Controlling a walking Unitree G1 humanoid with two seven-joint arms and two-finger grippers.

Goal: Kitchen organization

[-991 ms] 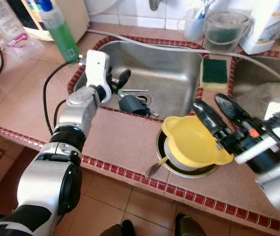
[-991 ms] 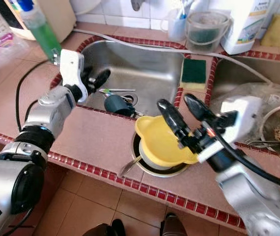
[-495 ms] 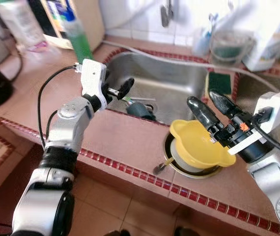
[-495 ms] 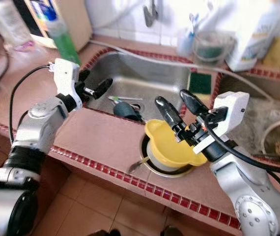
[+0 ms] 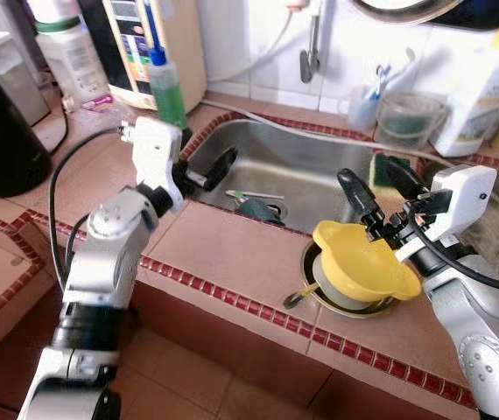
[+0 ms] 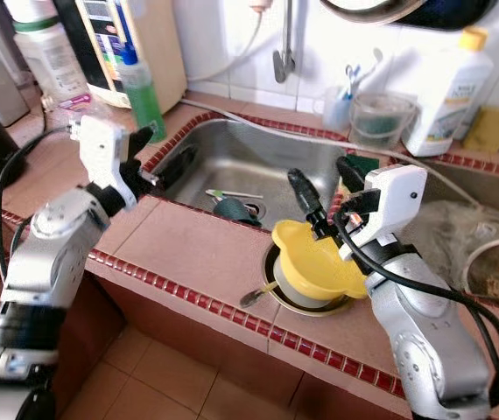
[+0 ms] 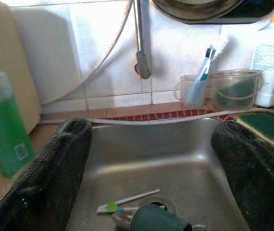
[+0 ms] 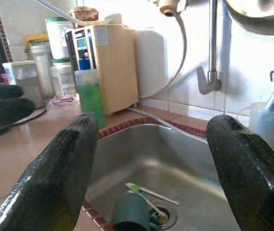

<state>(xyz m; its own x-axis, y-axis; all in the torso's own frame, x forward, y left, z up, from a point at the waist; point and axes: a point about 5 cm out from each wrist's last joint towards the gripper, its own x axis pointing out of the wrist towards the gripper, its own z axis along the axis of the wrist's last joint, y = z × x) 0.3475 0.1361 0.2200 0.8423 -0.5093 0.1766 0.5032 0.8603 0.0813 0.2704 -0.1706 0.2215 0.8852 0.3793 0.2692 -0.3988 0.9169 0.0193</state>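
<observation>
Terracotta tiled counter (image 5: 223, 249) surrounds steel sink (image 5: 315, 171); white tiled wall (image 6: 232, 35) behind.

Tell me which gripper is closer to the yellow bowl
Right. The right gripper hovers just above the yellow bowl; the left gripper sits over the sink's far-left edge.

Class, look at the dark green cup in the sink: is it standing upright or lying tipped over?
Tipped over. The dark green cup lies on its side by the drain of the sink, next to a toothbrush.

Bright even daylight, soft shadows; wrist views slightly soft, wall overexposed.
</observation>
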